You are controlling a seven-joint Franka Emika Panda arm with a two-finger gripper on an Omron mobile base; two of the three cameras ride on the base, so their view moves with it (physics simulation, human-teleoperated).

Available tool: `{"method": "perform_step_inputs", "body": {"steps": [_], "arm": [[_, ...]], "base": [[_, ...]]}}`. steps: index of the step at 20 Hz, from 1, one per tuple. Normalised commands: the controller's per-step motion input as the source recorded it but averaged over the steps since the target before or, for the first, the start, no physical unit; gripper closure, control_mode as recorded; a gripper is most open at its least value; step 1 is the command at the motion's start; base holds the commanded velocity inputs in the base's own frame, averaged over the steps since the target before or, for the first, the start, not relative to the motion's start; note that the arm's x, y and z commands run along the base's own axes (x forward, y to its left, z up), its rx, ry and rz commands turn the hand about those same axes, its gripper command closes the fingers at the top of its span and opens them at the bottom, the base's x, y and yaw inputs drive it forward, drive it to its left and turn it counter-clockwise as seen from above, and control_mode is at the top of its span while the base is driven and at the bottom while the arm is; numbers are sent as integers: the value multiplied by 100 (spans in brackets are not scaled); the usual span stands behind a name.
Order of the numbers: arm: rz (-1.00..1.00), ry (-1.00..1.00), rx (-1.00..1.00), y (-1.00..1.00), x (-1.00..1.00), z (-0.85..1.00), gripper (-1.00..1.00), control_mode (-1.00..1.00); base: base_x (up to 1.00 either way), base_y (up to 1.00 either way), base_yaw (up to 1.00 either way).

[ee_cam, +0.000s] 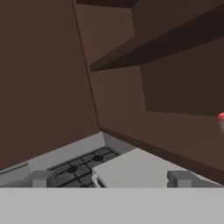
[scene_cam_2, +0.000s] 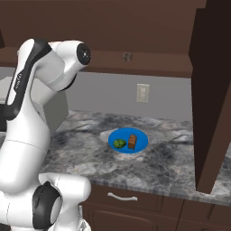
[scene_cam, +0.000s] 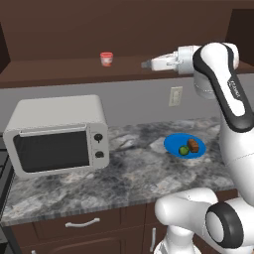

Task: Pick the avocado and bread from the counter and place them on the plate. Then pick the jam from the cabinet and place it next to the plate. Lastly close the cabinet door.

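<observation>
Grey wall with outlet; white microwave (left).

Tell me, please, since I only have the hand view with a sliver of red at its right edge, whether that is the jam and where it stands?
Observer: Yes, the jam stands upright on the shelf of the cabinet, above the microwave.
Operator: Thank you. How close is the gripper to it?
Observer: The gripper is open at shelf height, to the right of the jar in the left base view, with a clear gap between them.
Operator: Are the avocado and bread on the plate?
Observer: Yes, the avocado and the bread lie side by side on the plate.
</observation>
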Motion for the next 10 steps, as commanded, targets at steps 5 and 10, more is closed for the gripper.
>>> {"method": "perform_step_inputs", "body": {"steps": [5, 10], "arm": [[0, 0, -4, 0, 0, 0, -100, -100], [0, 2, -6, 0, 0, 0, -100, -100]], "base": [[0, 0, 0], [0, 0, 0]]}}
